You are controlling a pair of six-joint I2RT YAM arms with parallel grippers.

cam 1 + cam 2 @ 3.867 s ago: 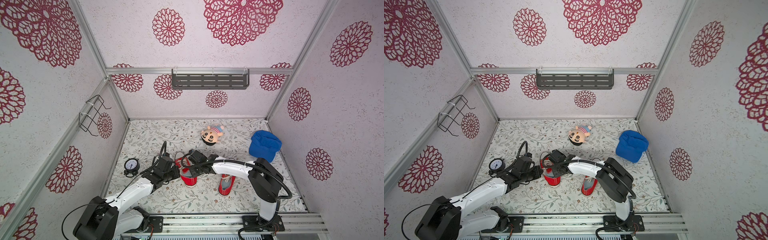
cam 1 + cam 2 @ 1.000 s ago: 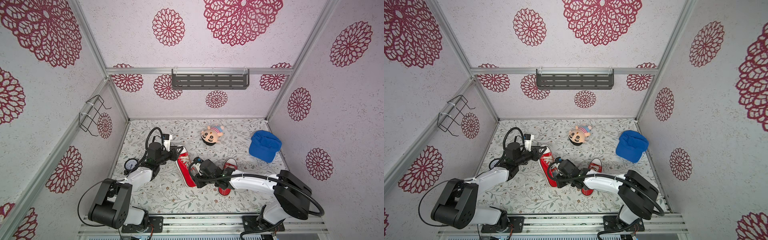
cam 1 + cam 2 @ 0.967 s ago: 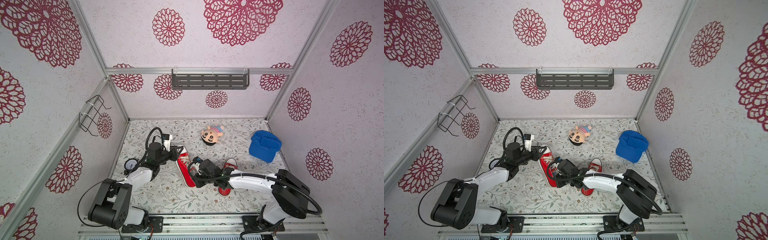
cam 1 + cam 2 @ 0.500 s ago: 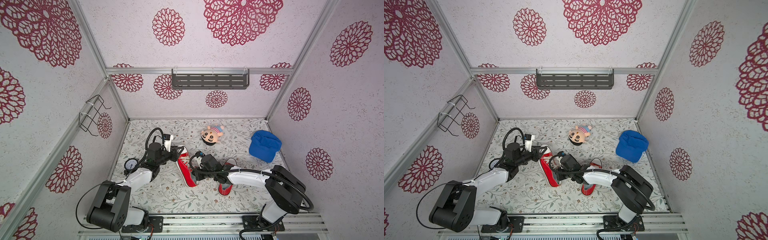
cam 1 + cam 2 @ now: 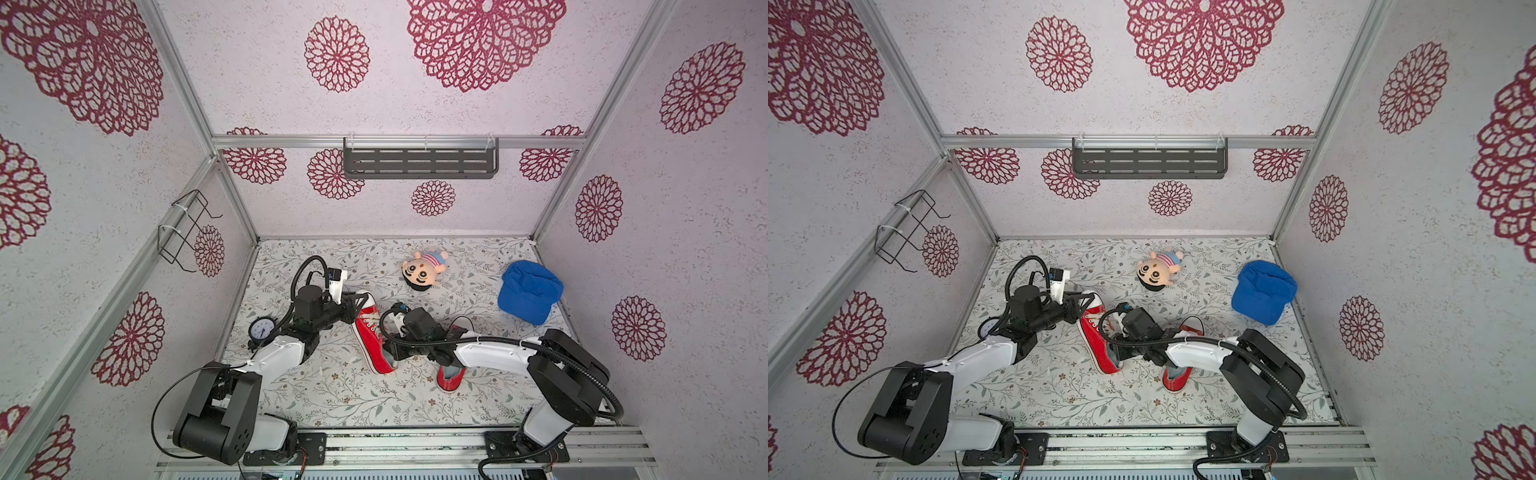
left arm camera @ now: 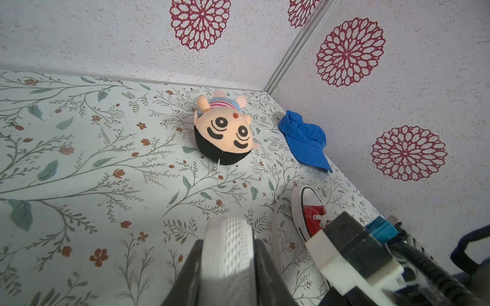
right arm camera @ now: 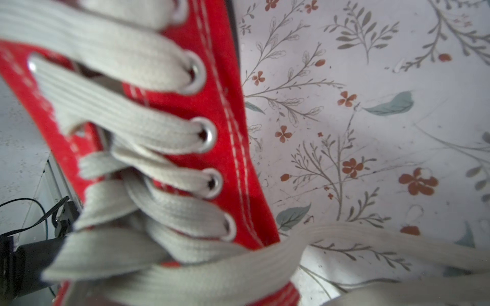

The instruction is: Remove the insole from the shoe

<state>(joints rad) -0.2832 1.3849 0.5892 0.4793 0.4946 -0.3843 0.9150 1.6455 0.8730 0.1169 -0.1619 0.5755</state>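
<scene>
In both top views a red lace-up shoe (image 5: 370,336) (image 5: 1096,340) is held tilted mid-table with its white toe raised and pointing to the back. My left gripper (image 5: 357,303) (image 5: 1081,307) is shut on that toe. In the left wrist view the ribbed white toe rubber fills the gap between the jaws of the left gripper (image 6: 228,246). My right gripper (image 5: 395,353) (image 5: 1121,353) hangs over the shoe's heel opening, its fingers hidden under the wrist. The right wrist view shows the shoe (image 7: 185,106) and its blurred laces (image 7: 148,132) up close. The insole is hidden.
A second red shoe (image 5: 451,374) (image 6: 310,212) lies partly under the right forearm. A plush doll head (image 5: 422,274) and a blue cap (image 5: 530,297) sit at the back right. A small clock (image 5: 262,330) stands by the left wall.
The right wrist has shifted a little toward the back above the shoe and its elbow has swung inward. The left gripper and the shoe have stayed put over the last second.
</scene>
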